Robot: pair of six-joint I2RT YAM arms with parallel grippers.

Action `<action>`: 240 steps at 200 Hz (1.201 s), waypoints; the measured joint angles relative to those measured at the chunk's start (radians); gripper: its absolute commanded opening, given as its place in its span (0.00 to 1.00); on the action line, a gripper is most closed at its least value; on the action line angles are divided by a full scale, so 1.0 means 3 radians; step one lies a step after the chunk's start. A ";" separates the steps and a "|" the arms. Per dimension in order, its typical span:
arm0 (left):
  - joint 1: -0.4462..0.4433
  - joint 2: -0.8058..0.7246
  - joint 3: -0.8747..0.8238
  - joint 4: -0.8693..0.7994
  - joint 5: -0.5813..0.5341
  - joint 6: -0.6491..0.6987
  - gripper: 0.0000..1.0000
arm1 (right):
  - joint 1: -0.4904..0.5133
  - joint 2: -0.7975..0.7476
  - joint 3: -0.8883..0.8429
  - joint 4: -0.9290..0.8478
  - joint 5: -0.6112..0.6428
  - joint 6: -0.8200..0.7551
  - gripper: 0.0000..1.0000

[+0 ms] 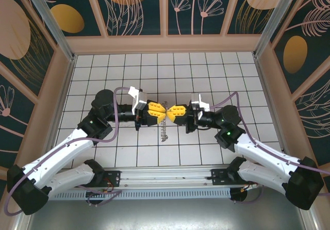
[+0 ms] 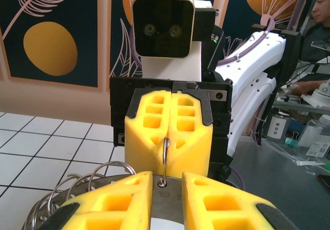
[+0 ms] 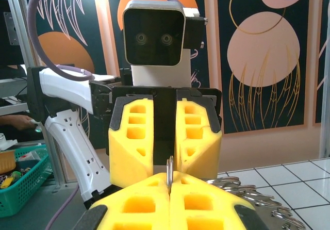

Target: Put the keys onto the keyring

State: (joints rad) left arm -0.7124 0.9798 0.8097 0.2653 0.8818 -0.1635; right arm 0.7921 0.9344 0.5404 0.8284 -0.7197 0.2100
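My two grippers meet tip to tip over the middle of the tiled floor. The left gripper [image 1: 159,112] [image 2: 166,179] is slightly open at a flat silver key [image 2: 168,201], which has a hole near its top. A thin silver keyring [image 2: 166,152] [image 3: 169,172], seen edge-on, passes through that hole. The right gripper [image 1: 172,112] [image 3: 169,184] is shut on this ring, its yellow fingers [image 2: 149,137] pressed together. A bunch of silver wire loops [image 2: 77,186] [image 3: 242,186] [image 1: 164,128] trails from the meeting point toward the near edge.
White tiled floor [image 1: 129,70] ringed by patterned walls [image 1: 165,8]. A metal rail [image 1: 165,181] with both arm bases runs along the near edge. Purple cables [image 1: 121,93] loop off each wrist. Outside the cell stand a green basket [image 3: 20,183] and a cluttered bench [image 2: 304,137].
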 measured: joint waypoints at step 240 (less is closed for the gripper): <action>0.0033 0.0058 0.0146 -0.0394 -0.0242 0.0191 0.00 | -0.0038 -0.0039 0.0169 -0.0637 0.0140 -0.0431 0.06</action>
State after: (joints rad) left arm -0.7025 0.9974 0.8536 0.1471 0.8093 -0.1062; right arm 0.7807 0.9226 0.5911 0.6373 -0.6777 0.0807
